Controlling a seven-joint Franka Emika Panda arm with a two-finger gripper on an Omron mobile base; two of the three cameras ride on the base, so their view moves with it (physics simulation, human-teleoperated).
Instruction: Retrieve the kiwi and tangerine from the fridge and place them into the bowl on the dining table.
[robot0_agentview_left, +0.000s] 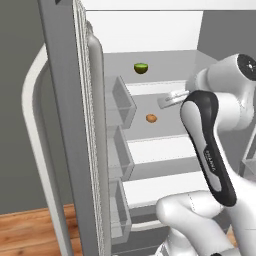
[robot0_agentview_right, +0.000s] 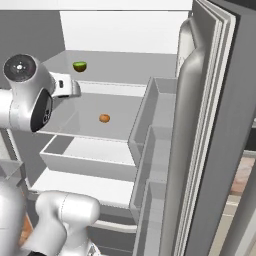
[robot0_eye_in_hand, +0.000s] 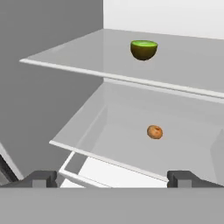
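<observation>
The fridge (robot0_agentview_left: 75, 125) stands open, its white shelved interior facing me. A halved kiwi (robot0_eye_in_hand: 144, 49), green on top and brown below, rests on the upper glass shelf (robot0_eye_in_hand: 87, 57). It also appears as the kiwi (robot0_agentview_left: 141, 68) and the kiwi (robot0_agentview_right: 79, 66) in the base views. One shelf lower lies the small orange-brown tangerine (robot0_eye_in_hand: 154, 131), (robot0_agentview_left: 151, 118), (robot0_agentview_right: 104, 118). My gripper (robot0_eye_in_hand: 111, 178) is open with nothing between its fingers. It hovers at the fridge's mouth, short of both fruits and about level with the kiwi's shelf. The bowl and the dining table are out of view.
Door bins (robot0_agentview_left: 120, 100) line the open left door, and more bins (robot0_agentview_right: 155, 110) line the right door (robot0_agentview_right: 215, 125). A white drawer (robot0_agentview_right: 85, 160) sits under the tangerine's shelf. Wooden floor (robot0_agentview_left: 30, 230) shows at the lower left.
</observation>
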